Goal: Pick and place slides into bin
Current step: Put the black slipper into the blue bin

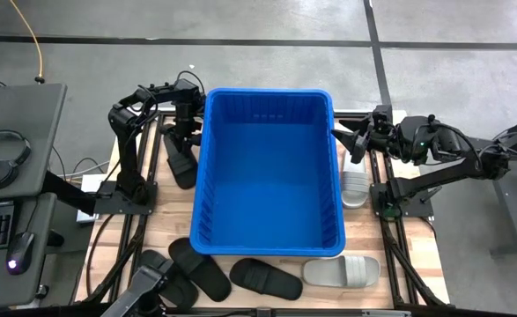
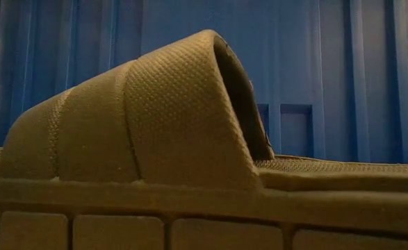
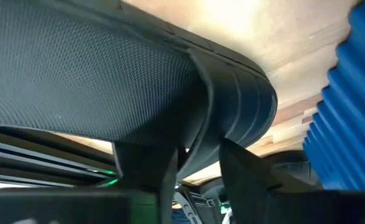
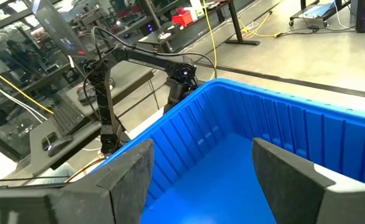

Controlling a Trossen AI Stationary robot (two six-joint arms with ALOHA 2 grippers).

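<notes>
The blue bin (image 1: 267,238) stands in the middle of the table. My left gripper (image 1: 185,123) is at the bin's far left corner, closing on a black slide (image 1: 179,157) that stretches toward the near edge beside the bin's left wall. My right gripper (image 1: 350,141) hangs open and empty over the bin's right rim; its wrist view looks across the inside of the bin (image 4: 244,168). One light grey slide (image 1: 355,183) lies right of the bin, another (image 1: 342,270) in front of it. Three black slides (image 1: 262,278) (image 1: 196,268) (image 1: 161,283) lie along the near edge. My left gripper is closing on a thin edge of the black slide at its wide strap (image 3: 198,140) between its two fingers (image 3: 148,171). The fingers come from above at the slide's strap. Whether the near end rests on the table, I cannot tell.
In the low view a black slide (image 2: 155,118) lies sole down right before the camera, with the bin's ribbed wall (image 2: 329,69) behind it. A desk with headphones, keyboard and mouse (image 1: 11,158) stands left of the table.
</notes>
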